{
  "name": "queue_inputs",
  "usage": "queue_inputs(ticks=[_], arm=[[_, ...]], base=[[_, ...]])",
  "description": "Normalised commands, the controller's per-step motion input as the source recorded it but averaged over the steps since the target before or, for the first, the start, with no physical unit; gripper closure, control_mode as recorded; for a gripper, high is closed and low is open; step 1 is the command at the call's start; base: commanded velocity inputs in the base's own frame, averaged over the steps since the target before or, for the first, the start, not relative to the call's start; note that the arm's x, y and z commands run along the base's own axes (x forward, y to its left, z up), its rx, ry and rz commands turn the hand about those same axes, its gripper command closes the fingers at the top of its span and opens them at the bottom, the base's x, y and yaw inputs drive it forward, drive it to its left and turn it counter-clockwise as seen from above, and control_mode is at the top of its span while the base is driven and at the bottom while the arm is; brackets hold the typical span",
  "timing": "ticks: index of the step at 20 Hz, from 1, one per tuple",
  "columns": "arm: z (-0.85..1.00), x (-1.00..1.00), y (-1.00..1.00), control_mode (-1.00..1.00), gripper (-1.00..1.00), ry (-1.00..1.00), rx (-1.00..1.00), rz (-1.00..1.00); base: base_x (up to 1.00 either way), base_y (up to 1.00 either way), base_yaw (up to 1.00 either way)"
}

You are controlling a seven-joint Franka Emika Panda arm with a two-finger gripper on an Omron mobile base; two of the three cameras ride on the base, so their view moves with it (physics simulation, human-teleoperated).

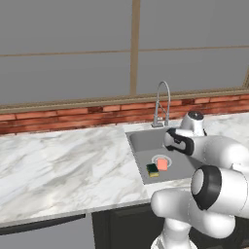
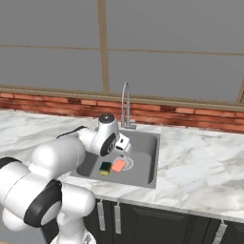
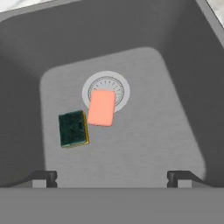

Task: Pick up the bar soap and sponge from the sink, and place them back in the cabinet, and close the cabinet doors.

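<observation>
- The gripper hangs above the sink, jaws spread wide and empty.
- The bar soap lies on the basin floor, half over the drain, ahead of the fingertips; its long axis points nearly away from them.
- The sponge sits just beside the soap, green face up.

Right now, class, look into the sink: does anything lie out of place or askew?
Yes. The bar soap lies tilted, partly covering the round drain in the sink. The sponge lies beside it, green face up, also slightly askew. Nothing looks spilled or damaged.
</observation>
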Motion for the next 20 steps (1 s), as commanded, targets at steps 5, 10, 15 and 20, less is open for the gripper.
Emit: queue_inputs(ticks=[5,10,15,20], arm=[[-0.34,0.23,0.00,-1.00,-1.00,0.00,0.00,-0.02],[-0.33,0.18,0.02,-1.00,-1.00,0.00,0.00,-0.01],[-0.28,0.10,0.00,-1.00,-1.00,0.02,0.00,0.00],[-0.28,0.08,0.00,-1.00,-1.00,0.00,0.00,0.00]], base=[[0.00,0.00,0.00],[0.00,0.00,0.00],[0.00,0.00,0.00],[0.00,0.00,0.00]])
